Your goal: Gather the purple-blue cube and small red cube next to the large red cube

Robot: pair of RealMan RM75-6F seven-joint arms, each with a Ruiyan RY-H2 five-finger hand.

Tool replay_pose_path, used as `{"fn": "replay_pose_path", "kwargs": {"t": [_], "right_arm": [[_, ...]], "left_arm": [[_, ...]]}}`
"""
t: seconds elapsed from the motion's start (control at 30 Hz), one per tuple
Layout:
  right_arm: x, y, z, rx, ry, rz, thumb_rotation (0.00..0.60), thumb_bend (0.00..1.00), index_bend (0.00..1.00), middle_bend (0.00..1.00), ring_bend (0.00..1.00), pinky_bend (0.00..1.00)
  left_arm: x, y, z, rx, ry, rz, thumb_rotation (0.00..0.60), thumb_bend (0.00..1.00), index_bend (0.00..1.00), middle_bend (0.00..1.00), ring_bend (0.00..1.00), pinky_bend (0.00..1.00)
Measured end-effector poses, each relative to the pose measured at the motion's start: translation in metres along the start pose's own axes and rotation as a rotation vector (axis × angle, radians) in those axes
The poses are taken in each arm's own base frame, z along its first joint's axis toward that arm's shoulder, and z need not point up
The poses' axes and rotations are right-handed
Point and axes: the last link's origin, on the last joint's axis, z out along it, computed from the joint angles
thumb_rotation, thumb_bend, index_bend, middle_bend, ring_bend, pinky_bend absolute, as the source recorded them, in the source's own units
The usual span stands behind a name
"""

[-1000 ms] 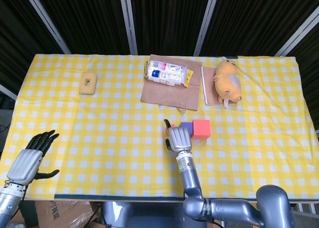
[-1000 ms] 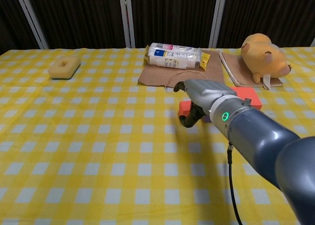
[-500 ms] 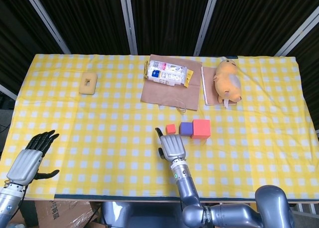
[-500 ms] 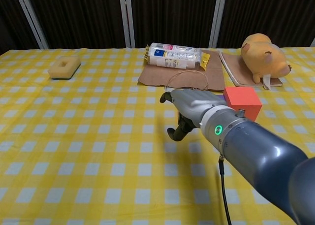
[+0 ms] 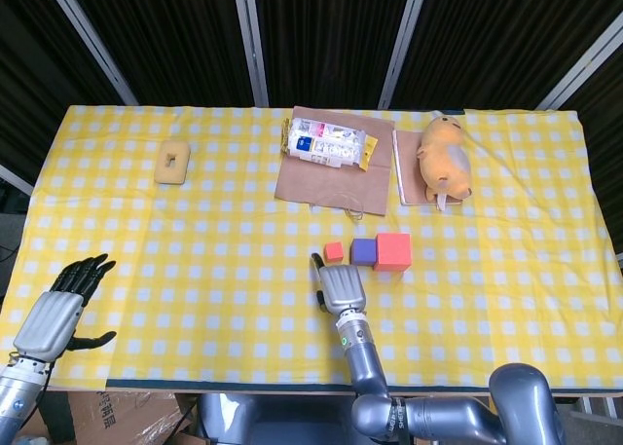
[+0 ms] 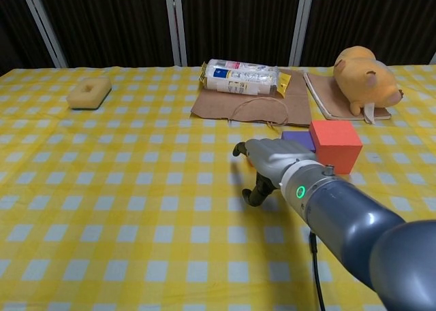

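In the head view the small red cube [image 5: 334,251], the purple-blue cube [image 5: 364,251] and the large red cube [image 5: 393,251] stand in a row, left to right, close together. My right hand [image 5: 341,287] hovers just in front of the small red cube and holds nothing. In the chest view the right hand [image 6: 269,165] has its fingers bent downward and hides the small red cube. Behind it show the purple-blue cube [image 6: 298,140] and the large red cube [image 6: 334,145]. My left hand [image 5: 60,309] is at the near left table edge, fingers spread and empty.
A tan sponge [image 5: 175,162] lies at the far left. A brown paper bag [image 5: 326,177] with a packet [image 5: 324,143] on it lies at the back centre. Beside it an orange plush toy [image 5: 444,158] rests on a notebook [image 5: 405,182].
My right hand has drawn back toward the near edge. The left hand has not moved.
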Motion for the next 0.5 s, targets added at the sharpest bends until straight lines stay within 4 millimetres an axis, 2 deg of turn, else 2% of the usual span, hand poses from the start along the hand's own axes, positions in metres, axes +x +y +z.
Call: {"fn": "replay_pose_path", "kwargs": {"t": [0.5], "right_arm": [[0.002, 0.018, 0.008, -0.076, 0.021, -0.013, 0.600, 0.52, 0.14, 1.00, 1.00, 1.00]], "left_arm": [[0.000, 0.000, 0.000, 0.003, -0.002, -0.001, 0.600, 0.02, 0.00, 0.00, 0.00, 0.00]]}}
